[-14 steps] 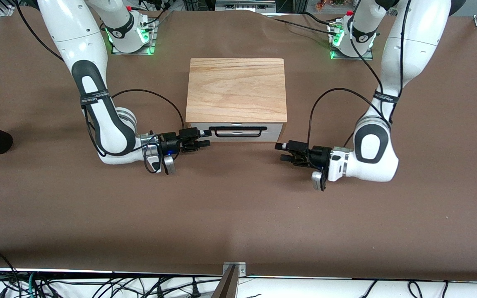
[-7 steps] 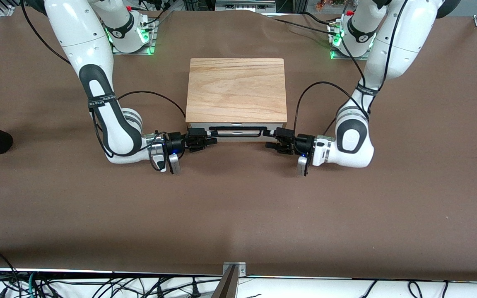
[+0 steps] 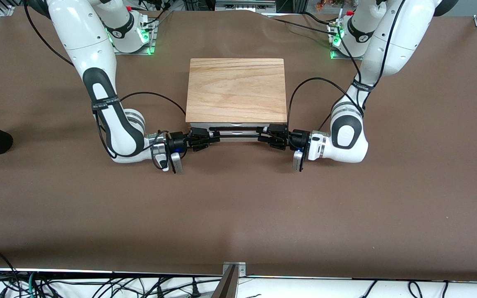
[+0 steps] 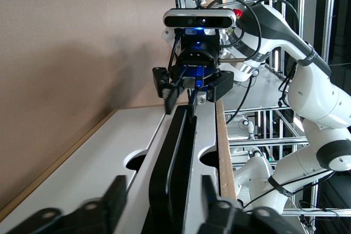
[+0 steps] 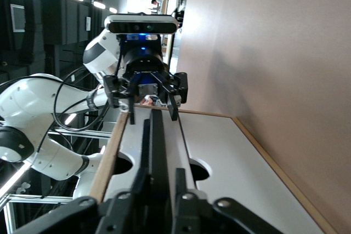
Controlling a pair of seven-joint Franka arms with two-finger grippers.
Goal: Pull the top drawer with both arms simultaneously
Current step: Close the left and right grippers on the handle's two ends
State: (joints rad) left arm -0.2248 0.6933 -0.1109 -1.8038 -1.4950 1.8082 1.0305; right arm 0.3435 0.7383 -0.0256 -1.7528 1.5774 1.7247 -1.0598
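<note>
The right gripper (image 3: 213,136) has its two fingers drawn in against the black wire handle (image 3: 238,133) of the top drawer (image 3: 238,139), taking hold of the bar at the end toward the right arm's end of the table (image 3: 238,207); in the right wrist view its fingers (image 5: 140,184) sit tight on either side of the bar. The left gripper (image 3: 263,137) is at the handle's other end, toward the left arm's end of the table, with its jaws spread apart and the bar running between them; its fingers (image 4: 116,198) stand off from the bar with a visible gap on each side, so it straddles the handle without clamping it. Each wrist camera looks down the length of the handle to the other gripper: the right gripper (image 4: 181,102) shows narrow on the bar, the left gripper (image 5: 152,110) shows wide around it. Both grippers lie level, pointing toward each other along the drawer's white front panel. The drawer sits in the light wood cabinet (image 3: 236,89), its front facing the front camera and showing just below the cabinet's top edge. The cabinet stands on the brown table midway between the two arm bases, and the right arm (image 3: 102,99) and left arm (image 3: 346,136) each bend down low to the tabletop beside it.
</note>
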